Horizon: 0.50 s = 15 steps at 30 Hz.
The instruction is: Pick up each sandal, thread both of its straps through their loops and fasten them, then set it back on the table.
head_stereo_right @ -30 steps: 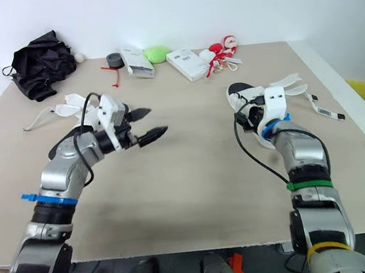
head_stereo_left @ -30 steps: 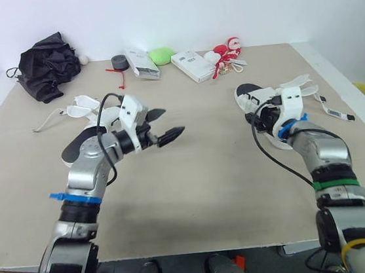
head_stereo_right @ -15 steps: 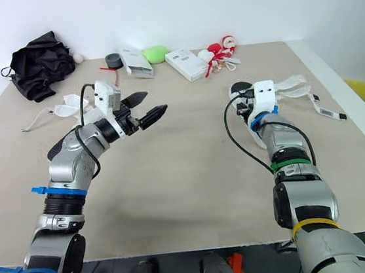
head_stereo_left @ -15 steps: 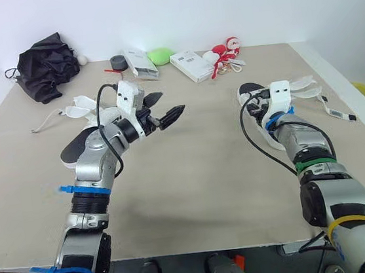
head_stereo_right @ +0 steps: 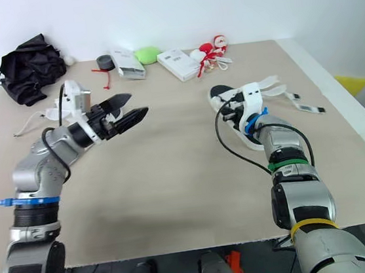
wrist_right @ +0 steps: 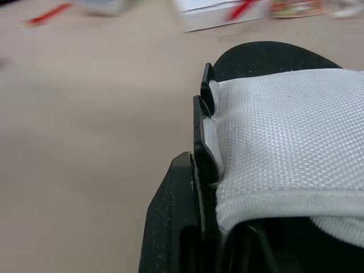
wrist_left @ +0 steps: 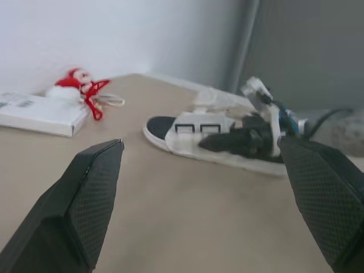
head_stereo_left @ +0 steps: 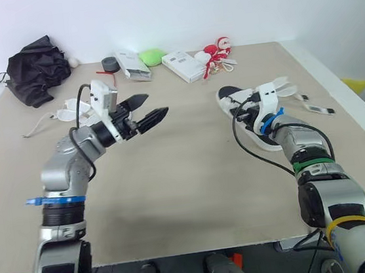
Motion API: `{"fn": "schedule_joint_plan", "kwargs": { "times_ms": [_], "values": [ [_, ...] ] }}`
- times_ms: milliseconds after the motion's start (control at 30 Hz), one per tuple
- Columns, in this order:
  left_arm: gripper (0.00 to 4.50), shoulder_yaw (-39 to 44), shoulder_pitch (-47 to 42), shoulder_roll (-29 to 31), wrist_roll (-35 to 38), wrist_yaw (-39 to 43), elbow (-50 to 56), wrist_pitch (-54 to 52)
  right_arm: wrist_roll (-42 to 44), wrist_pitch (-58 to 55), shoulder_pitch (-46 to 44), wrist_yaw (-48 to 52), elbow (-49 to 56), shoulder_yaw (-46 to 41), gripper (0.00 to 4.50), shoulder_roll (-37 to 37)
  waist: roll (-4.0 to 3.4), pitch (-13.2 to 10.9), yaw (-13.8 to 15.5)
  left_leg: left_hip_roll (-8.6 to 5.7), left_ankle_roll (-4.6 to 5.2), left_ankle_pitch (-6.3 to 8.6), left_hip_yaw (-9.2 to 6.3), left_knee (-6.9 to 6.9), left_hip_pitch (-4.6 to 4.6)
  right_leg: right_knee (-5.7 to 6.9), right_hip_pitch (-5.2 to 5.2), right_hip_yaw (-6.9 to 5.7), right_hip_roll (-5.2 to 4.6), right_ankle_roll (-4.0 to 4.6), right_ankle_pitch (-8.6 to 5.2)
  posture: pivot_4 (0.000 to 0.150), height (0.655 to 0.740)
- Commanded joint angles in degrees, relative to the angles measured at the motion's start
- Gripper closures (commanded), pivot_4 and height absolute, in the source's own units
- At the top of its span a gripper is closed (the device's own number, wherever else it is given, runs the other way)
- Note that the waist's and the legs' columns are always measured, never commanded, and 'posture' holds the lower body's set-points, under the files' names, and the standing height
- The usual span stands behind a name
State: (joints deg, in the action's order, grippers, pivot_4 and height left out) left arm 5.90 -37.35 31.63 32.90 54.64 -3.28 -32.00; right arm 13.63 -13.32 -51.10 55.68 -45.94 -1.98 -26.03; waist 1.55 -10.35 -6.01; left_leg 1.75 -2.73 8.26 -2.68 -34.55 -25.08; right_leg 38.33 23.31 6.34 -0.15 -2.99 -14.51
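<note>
R sandal [head_stereo_left: 230,97], black sole w/ white mesh straps, lies flat on the table [head_stereo_left: 193,175] directly under the R gripper [head_stereo_left: 244,108], which is clamped on its strap section beside the black loops. R forearm runs low over the table, wrist bent down onto the shoe. One long strap trails off to that gripper's outer side, ending in a white tag [head_stereo_left: 314,109]; marks on it too small to read. L sandal [head_stereo_left: 73,110] sits behind the L forearm, straps undone. L gripper [head_stereo_left: 153,107] hangs in the air w/ fingers spread wide, pointed across toward the R sandal, elbow bent, forearm raised. Vs 0.5 s ago: the camera has panned; R gripper stays on the shoe, L stays open and aloft, R sandal has shifted left with its gripper, L sandal unmoved. Beyond both grippers, along the far edge: black cloth [head_stereo_left: 33,68], tape roll [head_stereo_left: 110,64], two white boxes [head_stereo_left: 184,67] w/ unreadable print, green lump [head_stereo_left: 152,55], red-white toy [head_stereo_left: 215,48].
</note>
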Motion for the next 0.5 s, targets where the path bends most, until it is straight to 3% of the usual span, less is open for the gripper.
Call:
{"fn": "schedule_joint_plan", "kwargs": {
  "times_ms": [33, 200, 500],
  "values": [
    [0.00, 3.2, -0.8, 6.2, 1.6, 5.2, 0.0, -1.2, 2.2, -4.4, 4.6, 20.4, 17.4, 9.3, 4.35, -3.6, -0.05, 0.0, 0.1, 0.00, 0.00, 0.00, 0.00, 0.00, 0.00, 0.01, 0.01, 0.00, 0.01, -0.01, -0.01, 0.150, 0.7380],
    [0.00, 1.7, 0.6, 9.9, 2.2, 10.1, 0.6, -3.2, 1.9, -8.8, 4.6, 30.3, 22.8, 15.6, 4.35, -5.1, -0.07, -0.1, 0.4, -0.03, -0.06, -0.04, -0.16, -0.16, -0.02, 0.04, -0.08, -0.20, -0.05, -0.23, -0.16, 0.150, 0.7380],
    [0.00, -5.5, 5.0, 12.6, -4.0, 16.7, 2.1, 2.2, -2.3, -6.6, 2.2, 33.1, 19.6, 21.1, 4.35, -3.2, -0.07, -0.1, 0.6, 0.00, -0.12, -0.07, -0.16, -0.23, -0.01, 0.23, 0.01, -0.21, -0.01, -0.13, -0.21, 0.150, 0.7380]
  ]
}}
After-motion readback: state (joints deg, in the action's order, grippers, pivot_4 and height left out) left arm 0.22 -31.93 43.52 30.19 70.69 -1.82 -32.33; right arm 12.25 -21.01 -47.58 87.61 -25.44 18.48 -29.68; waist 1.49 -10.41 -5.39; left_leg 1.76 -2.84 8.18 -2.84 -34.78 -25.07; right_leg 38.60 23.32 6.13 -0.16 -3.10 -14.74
